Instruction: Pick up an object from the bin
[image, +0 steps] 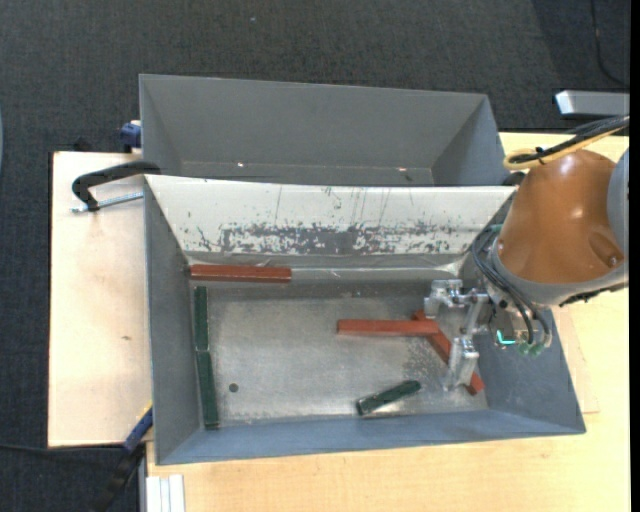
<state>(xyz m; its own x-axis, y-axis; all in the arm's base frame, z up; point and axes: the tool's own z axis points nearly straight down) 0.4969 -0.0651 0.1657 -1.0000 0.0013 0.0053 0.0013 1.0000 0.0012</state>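
The grey metal bin (290, 375) carries a red bar (380, 326) flat on its floor. Left of that bar, two dark green strips lie end to end along the wall. Behind and to its left lies a red-brown strip (240, 271), and in front of it a short dark green piece (390, 396). A second red piece (441, 347), perhaps touching the bar's right end, slants toward the front.

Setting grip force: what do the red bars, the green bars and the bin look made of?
Red-brown bars: matte, flat, square-edged strips; painted wood or plastic, can't tell which. Dark green bars: same strip shape, equally dull, probably the same stuff. Bin: grey painted sheet metal, going by folded flat walls; its floor speckled, its back wall's paint scratched.
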